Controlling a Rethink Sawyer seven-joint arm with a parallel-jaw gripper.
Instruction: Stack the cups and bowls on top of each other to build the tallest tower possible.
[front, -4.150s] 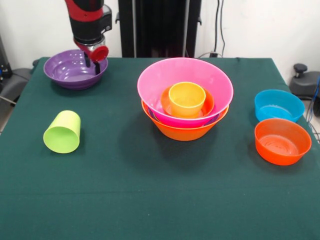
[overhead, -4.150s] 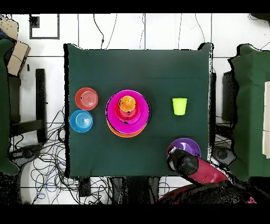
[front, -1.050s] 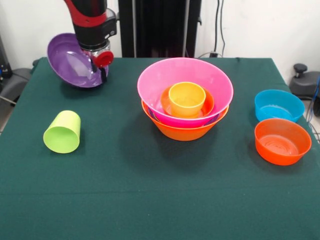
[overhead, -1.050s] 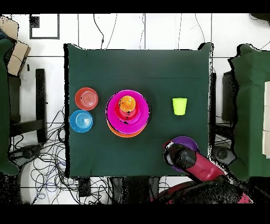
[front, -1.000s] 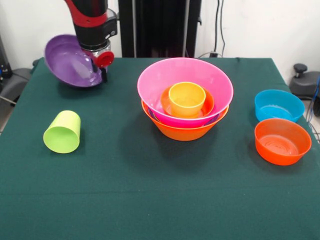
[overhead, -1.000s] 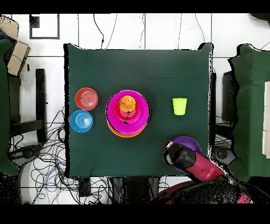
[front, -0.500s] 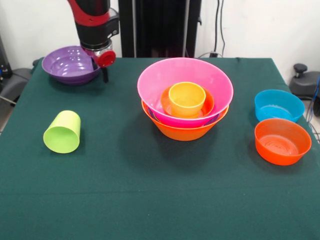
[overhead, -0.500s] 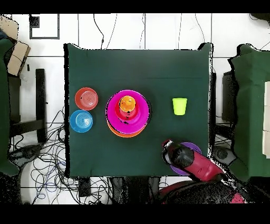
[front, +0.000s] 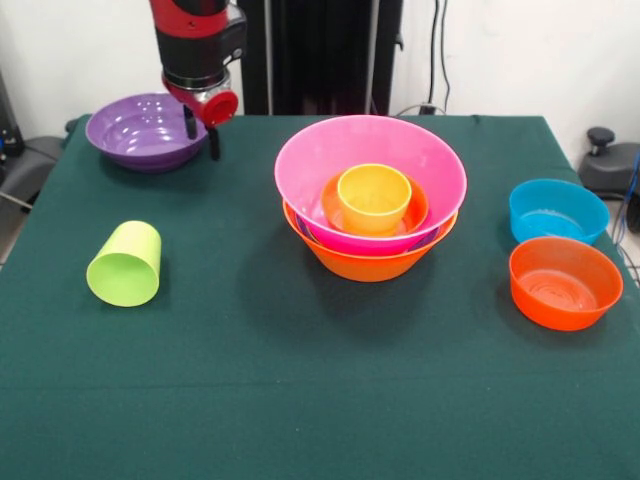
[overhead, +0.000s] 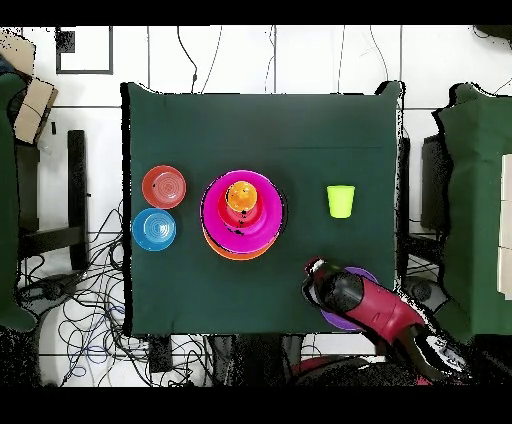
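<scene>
Bowls nested at the green surface's (front: 300, 400) middle form the tower (front: 370, 200): a glossy yellow-orange plastic bowl (front: 365, 262) outermost, a large pink one (front: 300, 160) within, then a small red-orange bowl (front: 335, 205) holding an orange tumbler (front: 374, 198). From the front, a wide purple plastic bowl (front: 140, 130) sits at the far left corner, the gripper (front: 200, 128) beside its rim with fingers apart, empty. A lime-green tumbler (front: 125, 263) lies on its side near the left edge; blue (front: 555, 208) and red-orange (front: 565, 282) bowls are by the right edge. Overhead, the red-and-black arm (overhead: 365, 300) hides most of the purple bowl and the gripper.
</scene>
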